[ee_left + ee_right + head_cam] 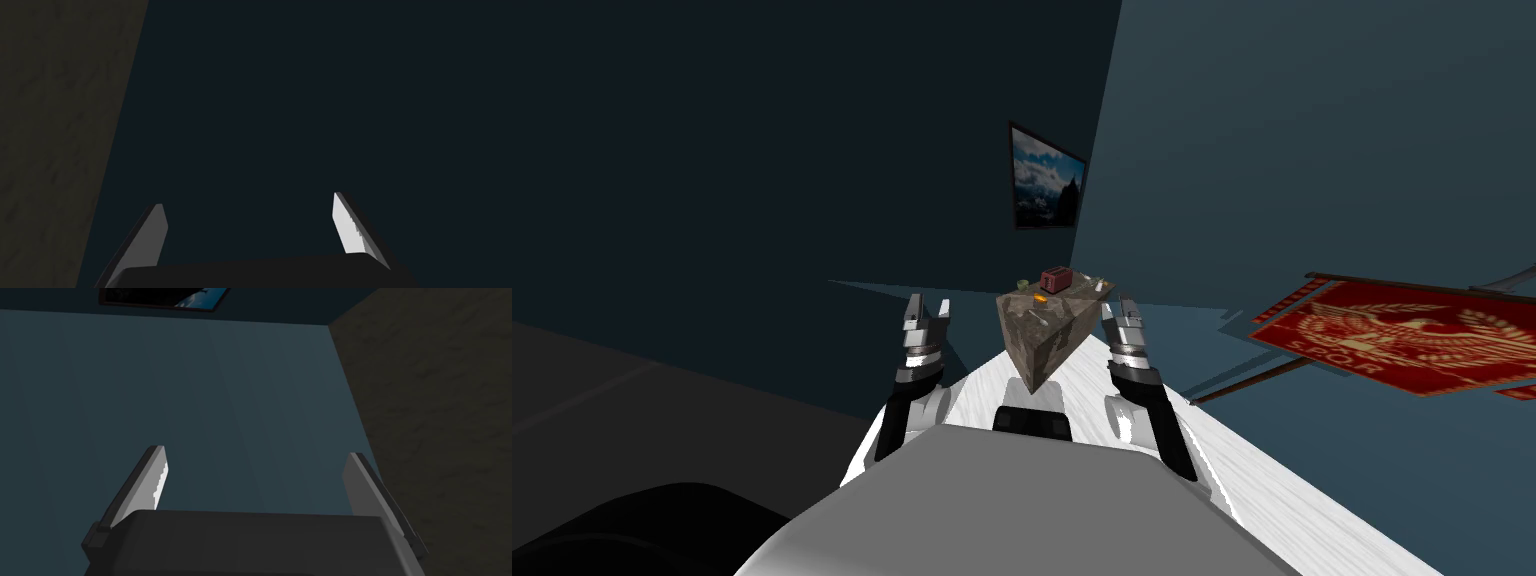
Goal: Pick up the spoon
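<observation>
two pincers flank the mottled brown desk [1034, 360]: the left pincer [927, 305] hangs released at one side, holding nothing. on the desk's top, nearer me than the red toaster [1055, 279], lies the small pale spoon [1039, 320], apart from both. the right pincer [1124, 303], likewise released, hovers at the other side, so i judge either arm is free to reach in.

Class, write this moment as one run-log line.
stage: pre-grasp | spoon: on table, untouched | left gripper: open, empty | right gripper: open, empty
</observation>
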Robot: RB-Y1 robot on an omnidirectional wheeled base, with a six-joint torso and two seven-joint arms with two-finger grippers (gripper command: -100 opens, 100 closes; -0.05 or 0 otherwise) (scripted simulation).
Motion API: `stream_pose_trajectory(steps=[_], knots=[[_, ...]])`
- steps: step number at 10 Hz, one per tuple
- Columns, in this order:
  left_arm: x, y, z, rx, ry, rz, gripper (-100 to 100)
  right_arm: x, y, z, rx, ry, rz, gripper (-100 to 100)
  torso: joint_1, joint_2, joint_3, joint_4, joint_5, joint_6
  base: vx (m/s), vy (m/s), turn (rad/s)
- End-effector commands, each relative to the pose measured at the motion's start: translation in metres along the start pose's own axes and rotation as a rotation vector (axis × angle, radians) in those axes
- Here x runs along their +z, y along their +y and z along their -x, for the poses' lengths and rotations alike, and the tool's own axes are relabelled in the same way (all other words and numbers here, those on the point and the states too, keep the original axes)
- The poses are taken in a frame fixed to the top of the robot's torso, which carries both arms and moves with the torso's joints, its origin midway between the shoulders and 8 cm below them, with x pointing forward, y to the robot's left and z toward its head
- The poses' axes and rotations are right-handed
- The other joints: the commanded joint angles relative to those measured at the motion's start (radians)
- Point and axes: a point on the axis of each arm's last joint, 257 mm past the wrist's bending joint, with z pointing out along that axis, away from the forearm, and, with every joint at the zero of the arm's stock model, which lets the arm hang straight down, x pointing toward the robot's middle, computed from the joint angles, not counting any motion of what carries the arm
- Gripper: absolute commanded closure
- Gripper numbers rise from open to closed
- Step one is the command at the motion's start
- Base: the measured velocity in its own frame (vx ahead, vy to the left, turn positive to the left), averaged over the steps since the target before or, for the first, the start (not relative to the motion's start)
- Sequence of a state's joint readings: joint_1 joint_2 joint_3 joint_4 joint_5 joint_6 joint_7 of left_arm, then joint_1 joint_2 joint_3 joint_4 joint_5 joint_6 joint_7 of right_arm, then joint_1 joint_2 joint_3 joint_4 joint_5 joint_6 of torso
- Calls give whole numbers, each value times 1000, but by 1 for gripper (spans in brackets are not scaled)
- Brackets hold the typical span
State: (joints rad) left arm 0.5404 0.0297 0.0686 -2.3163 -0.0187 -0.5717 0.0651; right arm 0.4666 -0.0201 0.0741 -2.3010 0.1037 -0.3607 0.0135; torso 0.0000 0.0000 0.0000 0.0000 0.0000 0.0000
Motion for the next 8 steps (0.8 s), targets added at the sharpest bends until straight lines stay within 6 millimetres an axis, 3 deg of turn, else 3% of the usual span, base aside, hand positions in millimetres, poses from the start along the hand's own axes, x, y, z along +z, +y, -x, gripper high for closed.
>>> stream_pose_trajectory(steps=[1,8], knots=[[0,0,0,0,0,0,0,3,-8,-1,15,27,-22,-100,0,0,0,0,0,0,-12,41,-14],[0,0,0,0,0,0,0,17,-48,3,118,68,-142,-100,5,0,0,0,1,0,-11,81,-13]])
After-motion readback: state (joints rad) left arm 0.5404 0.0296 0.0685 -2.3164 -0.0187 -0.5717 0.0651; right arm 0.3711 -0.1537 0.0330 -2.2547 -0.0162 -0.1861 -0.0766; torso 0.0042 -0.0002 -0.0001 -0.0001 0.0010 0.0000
